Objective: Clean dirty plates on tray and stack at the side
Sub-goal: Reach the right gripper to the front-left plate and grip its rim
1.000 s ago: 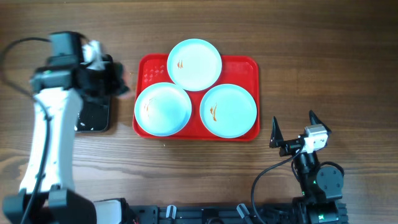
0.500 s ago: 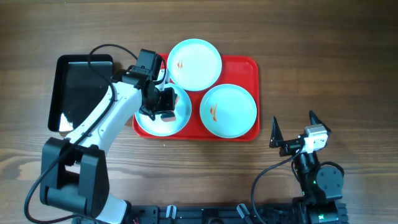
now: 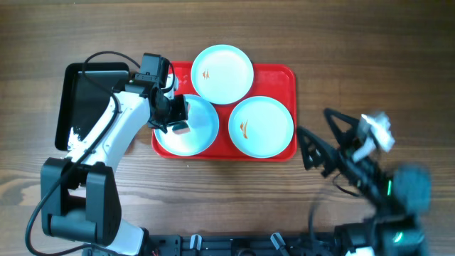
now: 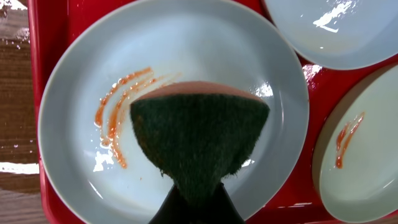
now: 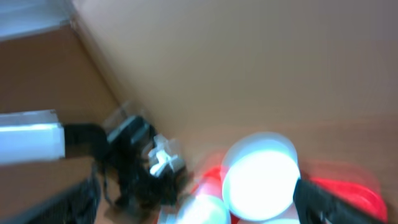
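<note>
Three pale blue plates lie on the red tray. The far plate and the right plate carry small orange smears. My left gripper is shut on a dark green sponge and holds it on the left plate. The left wrist view shows that plate with orange streaks left of the sponge. My right gripper is open, empty and blurred, just right of the tray. The right wrist view is blurred, with the far plate between the fingers.
A black glossy tray lies left of the red tray, with the left arm reaching across it. The wooden table stretches round both trays. The right arm's base stands at the front right.
My left gripper with the sponge has moved right and down onto the left plate. My right arm has lifted off its resting pose and swung toward the tray, blurred by motion.
</note>
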